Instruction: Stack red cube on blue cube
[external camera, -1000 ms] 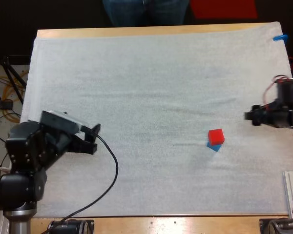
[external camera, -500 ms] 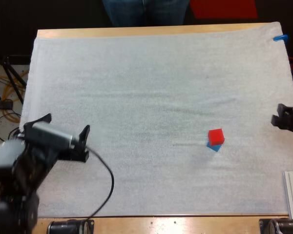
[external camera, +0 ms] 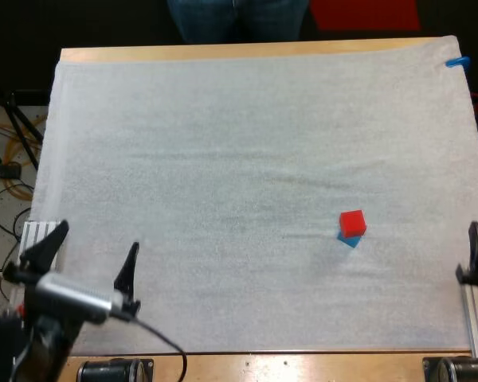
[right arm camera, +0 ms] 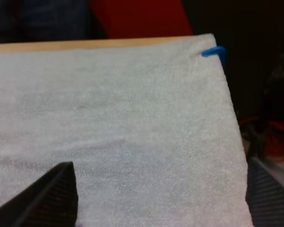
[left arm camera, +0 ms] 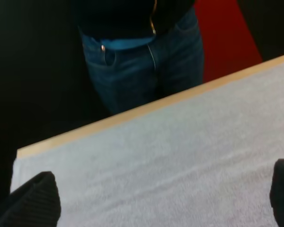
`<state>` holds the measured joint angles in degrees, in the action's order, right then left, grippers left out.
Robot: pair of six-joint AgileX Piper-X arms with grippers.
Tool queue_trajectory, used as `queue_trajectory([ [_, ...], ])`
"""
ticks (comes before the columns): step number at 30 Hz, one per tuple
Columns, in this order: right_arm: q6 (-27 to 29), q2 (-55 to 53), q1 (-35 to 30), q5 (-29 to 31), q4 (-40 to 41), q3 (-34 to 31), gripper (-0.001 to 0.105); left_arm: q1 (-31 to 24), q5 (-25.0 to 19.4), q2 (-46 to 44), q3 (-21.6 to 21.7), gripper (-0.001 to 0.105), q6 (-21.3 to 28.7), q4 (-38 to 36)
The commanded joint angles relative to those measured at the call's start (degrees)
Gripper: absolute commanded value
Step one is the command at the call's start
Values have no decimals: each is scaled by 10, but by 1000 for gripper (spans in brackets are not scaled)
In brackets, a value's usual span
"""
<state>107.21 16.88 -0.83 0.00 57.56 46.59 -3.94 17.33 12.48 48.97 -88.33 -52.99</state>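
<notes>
The small red cube (external camera: 352, 222) sits atop the blue cube (external camera: 348, 239) on the white-matted wooden surface (external camera: 223, 143), right of centre. The left tool (external camera: 93, 256), near left, and the right tool (right arm camera: 158, 182), at the right edge, both stand released, empty.

Robotics lab bench where I work: wooden table (external camera: 223, 51) under a white mat (external camera: 223, 159), tripod legs (external camera: 22, 127) and loose floor cables (external camera: 17, 171) beside it (a person (left arm camera: 142, 71) in jeans stands at the far side).

The white cloth mat (external camera: 223, 159) looks matt and softly napped; the light wooden table (external camera: 223, 52) smooth; the small red cube (external camera: 352, 222) matt, plastic-like.
</notes>
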Motion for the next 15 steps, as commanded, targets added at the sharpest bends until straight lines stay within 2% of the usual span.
queue_trajectory([
  [1, 10, -25, -2, 0, -4, -8, 71, 0, 0, -21, -2, 87, -1, 1],
  [5, 10, -84, -2, 0, -4, -35, 71, 0, 0, -74, -15, 87, -2, -9],
  [8, -8, -125, -2, 0, -2, -61, 71, 0, 4, -113, -29, 87, -2, -54],
  [10, -48, -150, -2, 0, 5, -79, 71, 0, 5, -139, -39, 87, -2, -101],
  [15, -52, -194, -2, -13, 10, -102, 71, 0, 5, -192, -52, 87, -2, -158],
])
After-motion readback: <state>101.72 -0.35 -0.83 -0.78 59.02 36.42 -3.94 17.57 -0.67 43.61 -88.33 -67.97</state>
